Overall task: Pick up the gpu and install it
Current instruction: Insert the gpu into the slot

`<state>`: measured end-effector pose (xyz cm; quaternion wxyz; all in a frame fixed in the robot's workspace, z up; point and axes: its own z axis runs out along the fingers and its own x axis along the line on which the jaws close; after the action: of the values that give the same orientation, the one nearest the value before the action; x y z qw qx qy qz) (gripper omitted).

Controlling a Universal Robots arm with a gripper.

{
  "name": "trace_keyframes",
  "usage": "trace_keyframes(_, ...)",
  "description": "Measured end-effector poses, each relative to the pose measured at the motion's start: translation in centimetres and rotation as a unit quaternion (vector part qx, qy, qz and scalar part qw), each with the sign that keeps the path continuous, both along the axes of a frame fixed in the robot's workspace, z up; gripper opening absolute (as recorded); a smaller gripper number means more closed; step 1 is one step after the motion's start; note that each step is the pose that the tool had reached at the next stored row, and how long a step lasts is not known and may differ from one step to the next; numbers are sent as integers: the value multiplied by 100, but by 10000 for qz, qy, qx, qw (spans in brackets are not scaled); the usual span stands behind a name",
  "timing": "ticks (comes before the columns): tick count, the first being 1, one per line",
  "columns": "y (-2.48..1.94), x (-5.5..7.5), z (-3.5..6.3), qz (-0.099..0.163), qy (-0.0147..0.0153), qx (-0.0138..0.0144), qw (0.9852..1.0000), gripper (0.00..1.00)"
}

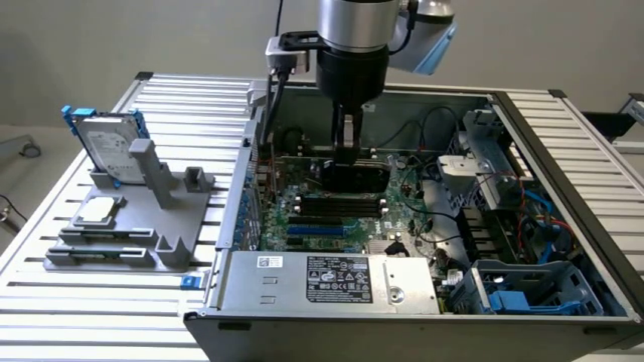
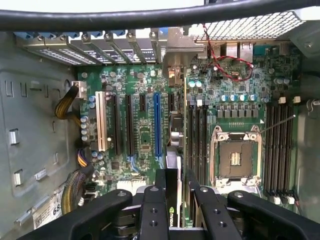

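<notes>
Exterior view, centre of frame: the gripper [image 1: 348,156], jaws closed partway on the gpu [image 1: 354,179], holds it edge-down over the motherboard [image 1: 314,213], apparently to meet a slot.

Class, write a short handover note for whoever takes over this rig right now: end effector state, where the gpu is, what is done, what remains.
End effector: shut on the gpu, gripping its upper edge from above.
Gpu: standing on edge inside the open computer case, low over the motherboard, its bracket at the slot covers.
Done: gpu picked up and carried into the case.
Left: install unconfirmed. Whether the card is seated in a slot cannot be told, and it is not yet released.
</notes>
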<state>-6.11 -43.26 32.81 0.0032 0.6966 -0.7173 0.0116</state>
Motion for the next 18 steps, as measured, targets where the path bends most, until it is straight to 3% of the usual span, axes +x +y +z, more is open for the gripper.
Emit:
trace_keyframes(11, -170, -9, -46, 34, 23, -13, 10000, 27)
trace_keyframes(18, -180, -81, -163, 61, 24, -14, 10000, 27)
